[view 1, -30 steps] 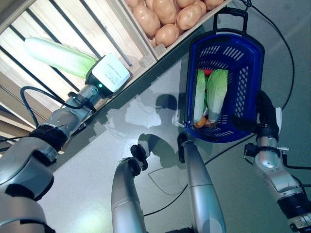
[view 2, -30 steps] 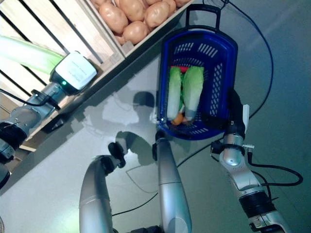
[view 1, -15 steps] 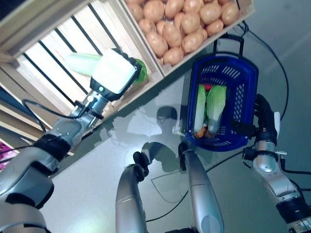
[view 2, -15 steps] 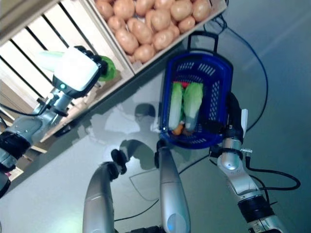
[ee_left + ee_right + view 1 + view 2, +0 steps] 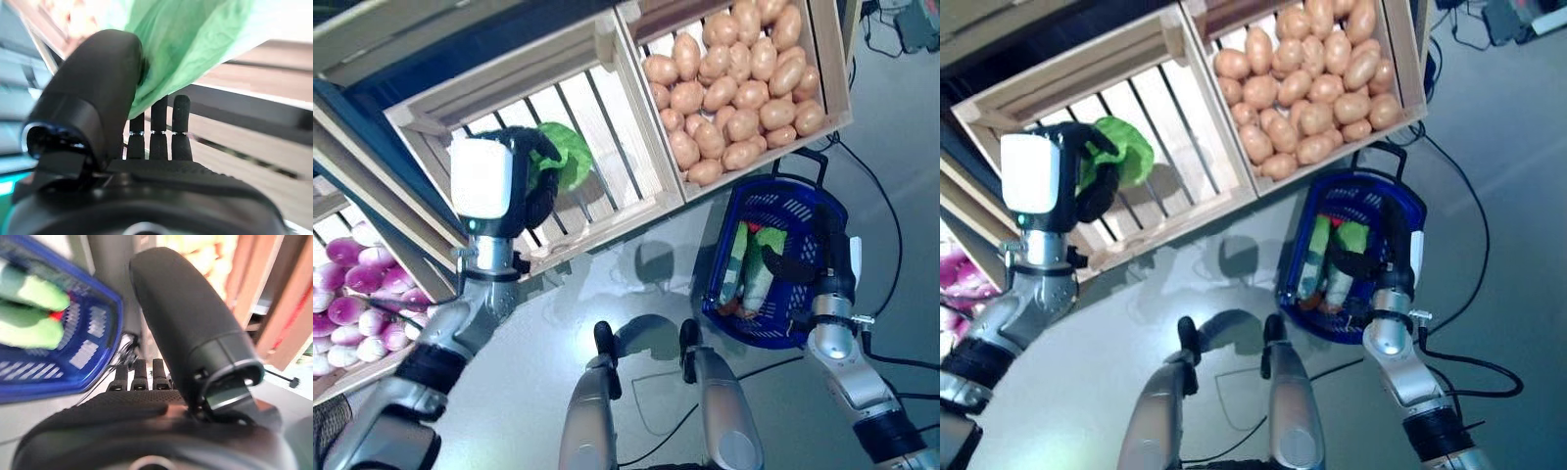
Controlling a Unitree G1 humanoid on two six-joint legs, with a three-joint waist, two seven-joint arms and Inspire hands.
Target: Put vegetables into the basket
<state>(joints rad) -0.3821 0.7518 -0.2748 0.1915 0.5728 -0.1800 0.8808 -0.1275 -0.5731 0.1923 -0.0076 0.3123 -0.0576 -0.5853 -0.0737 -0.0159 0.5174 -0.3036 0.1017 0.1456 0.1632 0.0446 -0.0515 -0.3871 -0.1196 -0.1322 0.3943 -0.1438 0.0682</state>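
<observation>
Cabbage (image 5: 560, 155) sits clamped in your left hand (image 5: 530, 181), fingers curled round it, over the slatted crate (image 5: 607, 201). Your right hand (image 5: 829, 257) grips the basket (image 5: 783, 211) rim; whether its fingers are closed cannot be told. Carry the cabbage clear of the crate wall, then lower it beside the greens (image 5: 759, 269) already inside.

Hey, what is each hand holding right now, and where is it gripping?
The left hand grips a leafy green vegetable by its lower end, leaves sticking out. The right hand holds the blue basket by its rim.
</observation>
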